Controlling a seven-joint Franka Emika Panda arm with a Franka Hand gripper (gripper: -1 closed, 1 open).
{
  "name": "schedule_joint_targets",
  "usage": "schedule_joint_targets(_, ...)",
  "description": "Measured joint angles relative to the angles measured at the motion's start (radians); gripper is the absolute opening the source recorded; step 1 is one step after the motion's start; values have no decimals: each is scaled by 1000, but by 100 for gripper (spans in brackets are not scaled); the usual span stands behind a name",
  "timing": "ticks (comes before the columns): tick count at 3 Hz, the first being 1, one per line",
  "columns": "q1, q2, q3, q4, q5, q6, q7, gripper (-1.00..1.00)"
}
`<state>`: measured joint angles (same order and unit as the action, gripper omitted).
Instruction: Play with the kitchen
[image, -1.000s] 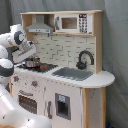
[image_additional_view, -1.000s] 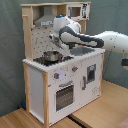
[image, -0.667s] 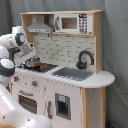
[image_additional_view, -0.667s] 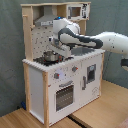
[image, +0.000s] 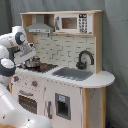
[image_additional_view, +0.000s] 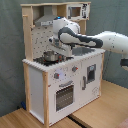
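White panels and pale wood make up the kitchen (image: 60, 75) (image_additional_view: 60, 75), which stands on a wooden floor (image_additional_view: 100, 112) before a grey curtain (image: 116, 45). A small metal pot (image: 32, 63) (image_additional_view: 50, 56) sits on the black hob (image: 47, 66); what it holds cannot be made out. Beside the hob, the grey sink (image: 74, 73) lies under the black tap (image: 85, 59). Just above the pot hangs the gripper (image: 27, 55) (image_additional_view: 56, 46); whether its fingers are apart or together cannot be told.
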<state>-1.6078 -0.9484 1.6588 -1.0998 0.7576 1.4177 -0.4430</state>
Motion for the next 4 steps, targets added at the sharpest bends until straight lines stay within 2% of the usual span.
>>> schedule_joint_targets(1,-4,9,-2,24,0,-16,-24,-100)
schedule_joint_targets(2,14,24,-15,24,-2,-69,-107,-100)
schedule_joint_targets(3,111,33,-17,24,-12,-77,-123,-100)
schedule_joint_targets(4,167,33,-54,24,-41,-104,-197,-100)
